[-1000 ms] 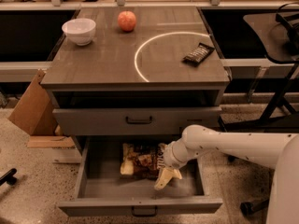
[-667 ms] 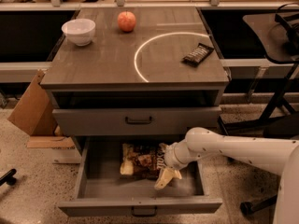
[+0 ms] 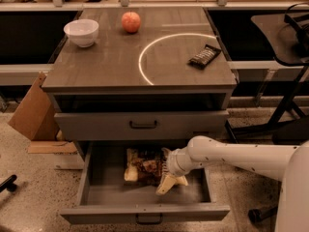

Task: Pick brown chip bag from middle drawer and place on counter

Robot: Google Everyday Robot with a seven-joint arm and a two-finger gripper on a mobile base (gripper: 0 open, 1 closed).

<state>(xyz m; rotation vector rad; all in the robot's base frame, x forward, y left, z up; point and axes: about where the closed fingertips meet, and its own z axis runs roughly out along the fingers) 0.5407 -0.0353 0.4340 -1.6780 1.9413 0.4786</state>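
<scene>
The brown chip bag (image 3: pixel 142 165) lies crumpled in the open middle drawer (image 3: pixel 145 211), towards its back and centre, with dark brown middle and pale edges. My gripper (image 3: pixel 169 181) is inside the drawer just right of the bag, at its lower right corner, with pale fingers (image 3: pixel 161 185) spread open and pointing down-left. It holds nothing. My white arm reaches in from the right. The counter (image 3: pixel 111 66) with its white arc is above.
On the counter stand a white bowl (image 3: pixel 82 32), an apple (image 3: pixel 131 21) and a small dark candy bar (image 3: pixel 204 56). The upper handled drawer (image 3: pixel 140 124) is closed. A cardboard box (image 3: pixel 31 112) leans at the left; a black chair (image 3: pixel 285 33) stands at the right.
The gripper has shifted slightly left, closer to the bag's right edge. The bag and drawer have not moved.
</scene>
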